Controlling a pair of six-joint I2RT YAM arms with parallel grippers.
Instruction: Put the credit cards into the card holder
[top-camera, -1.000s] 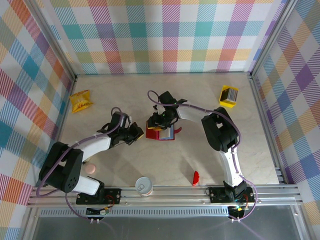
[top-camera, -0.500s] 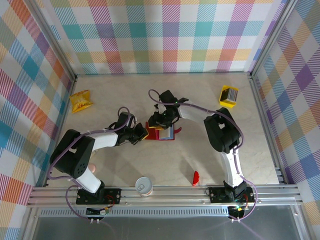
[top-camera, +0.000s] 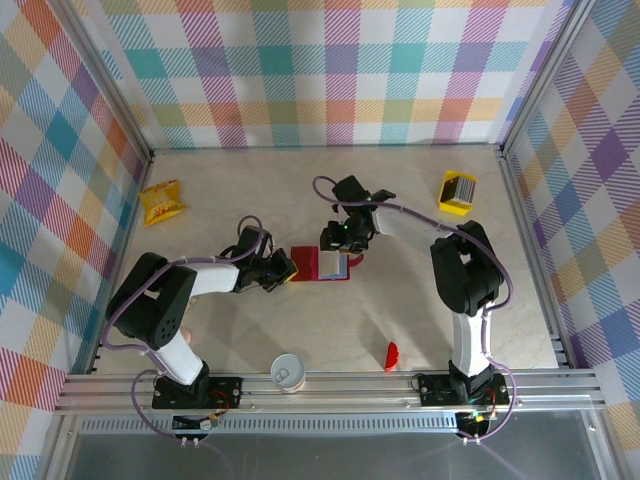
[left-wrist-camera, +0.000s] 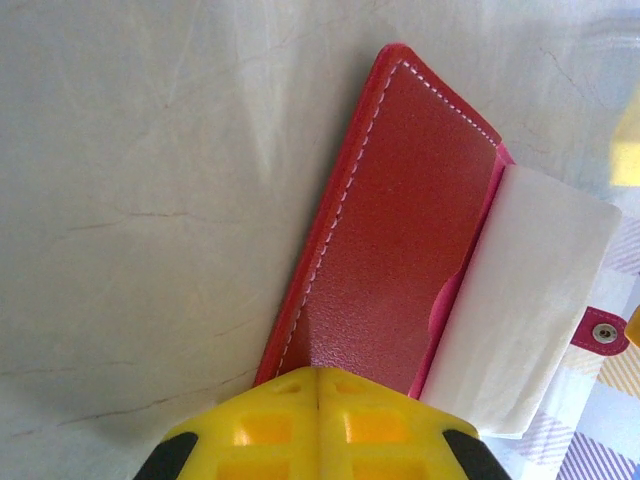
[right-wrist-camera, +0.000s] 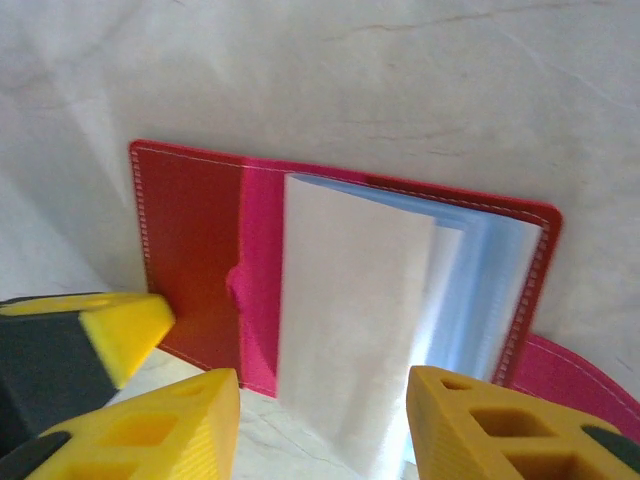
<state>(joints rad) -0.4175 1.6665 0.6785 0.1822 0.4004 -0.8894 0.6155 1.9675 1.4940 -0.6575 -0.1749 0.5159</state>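
Midway across the worktop (top-camera: 430, 300), my left claw (top-camera: 284, 268) sits pinched shut against the red cover of the open card holder (top-camera: 322, 264); my right claw (top-camera: 340, 238) hangs half-spread, empty, over its pale sleeves.

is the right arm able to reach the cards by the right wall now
Probably yes: the right gripper is open over the card holder, and the cards lie alone near the right wall, with nothing on them or crowding them.

Bright, even light from above; soft, faint shadows on the pale marbled tabletop (top-camera: 420, 320). Up close, the yellow foam fingertips (right-wrist-camera: 480, 420) blur.
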